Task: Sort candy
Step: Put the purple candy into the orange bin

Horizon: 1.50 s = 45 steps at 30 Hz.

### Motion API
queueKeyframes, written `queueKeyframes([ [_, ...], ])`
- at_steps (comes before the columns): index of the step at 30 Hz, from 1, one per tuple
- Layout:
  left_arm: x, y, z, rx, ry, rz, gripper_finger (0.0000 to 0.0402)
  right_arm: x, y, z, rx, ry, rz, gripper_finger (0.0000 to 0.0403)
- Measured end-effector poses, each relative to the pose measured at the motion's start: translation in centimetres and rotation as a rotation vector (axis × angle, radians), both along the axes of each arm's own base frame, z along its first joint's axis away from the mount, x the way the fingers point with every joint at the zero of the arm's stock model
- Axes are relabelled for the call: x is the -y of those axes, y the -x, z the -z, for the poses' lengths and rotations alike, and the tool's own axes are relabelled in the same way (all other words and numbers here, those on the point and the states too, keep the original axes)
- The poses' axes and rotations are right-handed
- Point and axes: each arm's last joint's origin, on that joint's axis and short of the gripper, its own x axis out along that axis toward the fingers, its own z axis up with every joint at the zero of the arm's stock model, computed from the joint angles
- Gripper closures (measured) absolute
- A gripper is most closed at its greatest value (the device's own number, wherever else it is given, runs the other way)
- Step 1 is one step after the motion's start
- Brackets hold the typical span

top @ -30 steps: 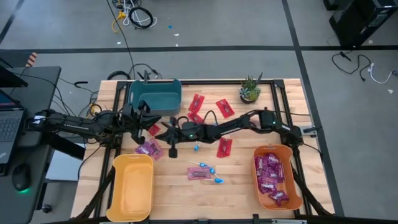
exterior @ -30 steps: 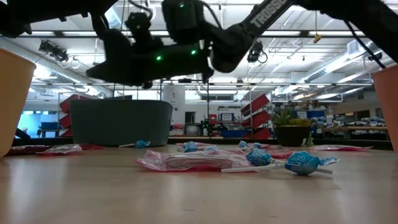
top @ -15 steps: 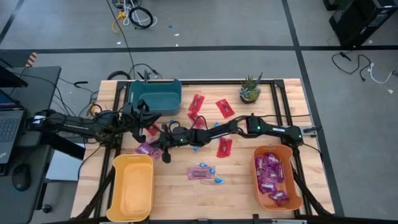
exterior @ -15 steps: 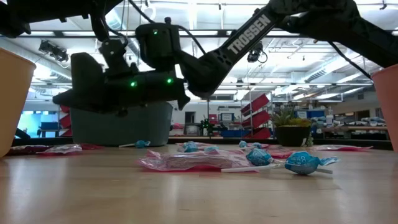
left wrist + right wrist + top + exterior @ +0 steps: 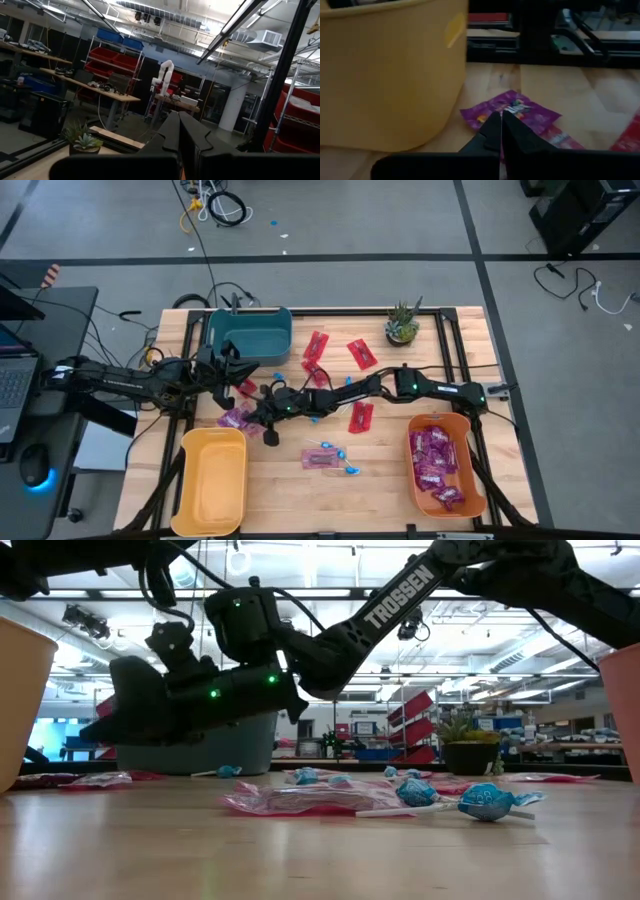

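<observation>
Table (image 5: 480, 330): wooden top, three bins. Teal bin (image 5: 250, 332) at the far left, yellow bin (image 5: 213, 480) at the near left, apparently empty, orange bin (image 5: 440, 465) at the near right holding a heap of purple packets (image 5: 435, 455).

Right arm reaches across the table toward the left side. Right tool (image 5: 270, 430) low over the wood just beside the yellow bin, fingers pressed together, nothing pinched. Directly ahead of it in its wrist view lies a loose purple packet (image 5: 512, 111), close to the yellow bin wall.

Left arm waits beside the teal bin; left tool (image 5: 232, 370) also pressed together, empty.

Loose candy: red packets (image 5: 335, 355) scattered mid-table near the potted plant (image 5: 402, 325); blue lollipops (image 5: 340, 455) and another packet toward the near edge.

Judgement: step in hand is the approach to the loose purple packet. Next move calls for spreading the fingers, settling over the packet, pinching it, then carrying it to the orange bin.
</observation>
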Motion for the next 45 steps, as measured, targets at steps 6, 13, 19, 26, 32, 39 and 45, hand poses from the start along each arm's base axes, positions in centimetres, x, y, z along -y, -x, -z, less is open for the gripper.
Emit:
queueKeyframes([
  [6, 0.0, 0.0, 0.0, -0.001, 0.000, -0.001, 0.0400, -0.5, 0.0, 0.7, 0.005, 0.061, -0.047, 0.0402],
  [13, 0.0, 0.0, 0.0, -0.004, 0.000, -0.001, 0.0400, 0.3, 0.0, 0.6, 0.001, 0.023, 0.042, 0.0402],
  [19, 0.0, 0.0, 0.1, -0.015, -0.001, -0.001, 0.0400, 0.3, 0.0, 0.8, -0.016, 0.019, 0.032, 0.0402],
  [26, 0.0, -0.1, 0.3, -0.019, 0.079, 0.042, 0.0400, 1.5, 0.1, 0.0, -0.046, 0.031, 0.041, 0.0402],
  [32, 0.1, -0.1, 0.4, -0.011, 0.141, 0.084, 0.0400, 2.0, 1.0, -1.6, -0.185, 0.168, -0.012, 0.0402],
  [39, 0.2, -0.3, 0.5, -0.027, 0.181, 0.104, 0.0400, 1.9, 2.6, -3.1, -0.316, 0.309, -0.085, 0.0403],
  [45, 0.3, -0.9, -0.8, -0.122, 0.144, 0.087, 0.0400, 2.7, 5.9, -5.8, -0.336, 0.328, -0.083, 0.0403],
])
